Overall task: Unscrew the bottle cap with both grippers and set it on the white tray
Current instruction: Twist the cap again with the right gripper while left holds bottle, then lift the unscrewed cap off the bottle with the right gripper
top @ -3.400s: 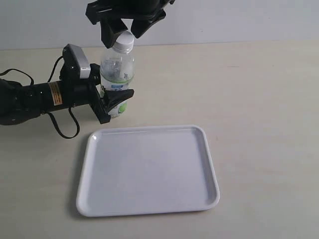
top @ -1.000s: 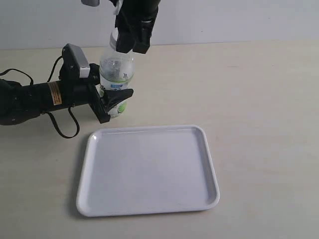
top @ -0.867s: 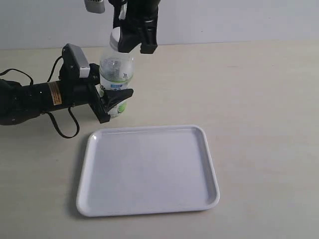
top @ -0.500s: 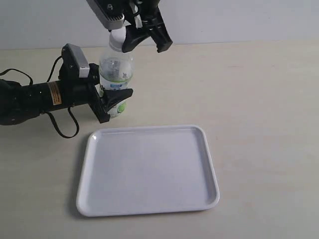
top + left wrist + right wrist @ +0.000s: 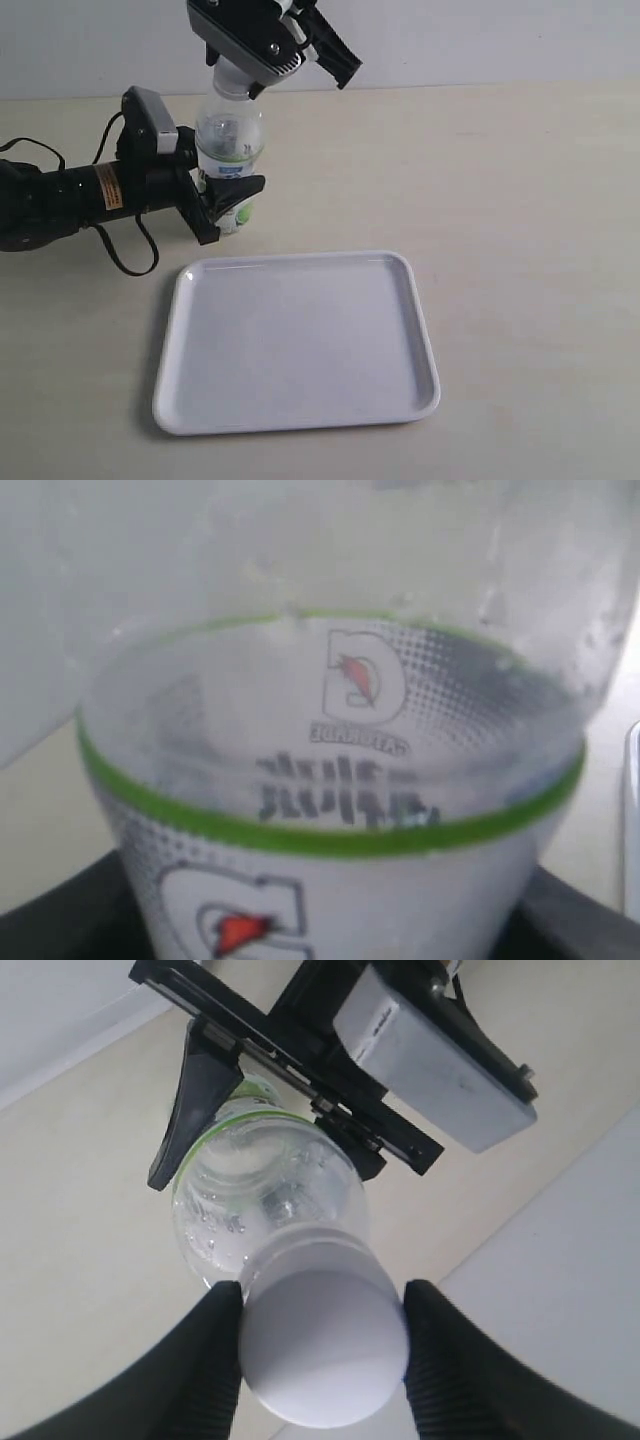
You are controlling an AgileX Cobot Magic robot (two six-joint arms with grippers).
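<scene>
- The white tray (image 5: 300, 340) lies on the tabletop (image 5: 520, 200) nearest the exterior camera. It sits clear of both sets of jaws, just beyond the tips of the left ones, and nothing rests in it, so the placing step is not yet done.
- The left gripper (image 5: 228, 200) reaches in low across the tabletop. Its jaws are closed around the lower, labelled part of the bottle (image 5: 228, 150), one on each side. In the left wrist view the bottle wall fills the frame between them.
- The bottle stands upright in that grip, so bracing it looks done.
- Above, the right gripper (image 5: 322, 1360) comes down over the bottle's top. Its jaws are narrowed onto the bottle cap (image 5: 322, 1350), with one black finger (image 5: 212, 1365) pressed against each side of the ribbed edge.
- The cap sits directly over the neck, between the right jaws and in line with the bottle below. No gap between cap and neck shows, so I judge it is not off yet. Whether the thread is already loosened I cannot tell.
- What seems left is to finish the twist, lift the cap free, carry it from the neck to the tray and let it go there.
</scene>
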